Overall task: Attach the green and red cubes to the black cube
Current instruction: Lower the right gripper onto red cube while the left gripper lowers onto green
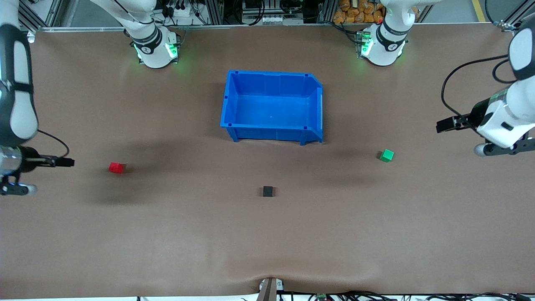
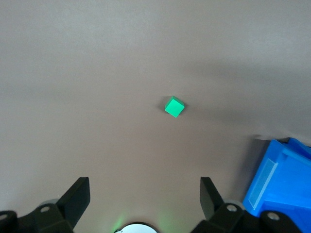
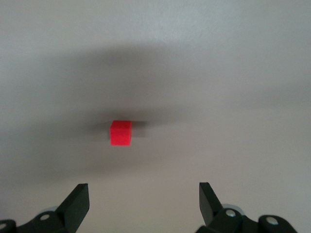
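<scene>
Three cubes [image 1: 268, 191] near blue bin [image 1: 234, 98]

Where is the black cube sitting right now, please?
The black cube lies on the table, nearer the front camera than the blue bin, between the red cube and green cube.

A brown, matte table surface [image 1: 175, 234] fills almost the whole front view, faintly creased and marked with soft dark shadows at about 9 o'clock and 3 o'clock. Along the 12 o'clock edge runs a metal frame of aluminium struts [image 1: 209, 12] with tangled black cables [image 1: 255, 10] and a heap of orange-brown packets [image 1: 359, 11] toward 1 o'clock. A strip of grey floor [image 1: 455, 10] with a yellow line [image 1: 479, 10] shows near 2 o'clock. At 6 o'clock a small bracket [image 1: 269, 288] sits at the table's edge, with more cables beside it. The light is even and diffuse.
</scene>
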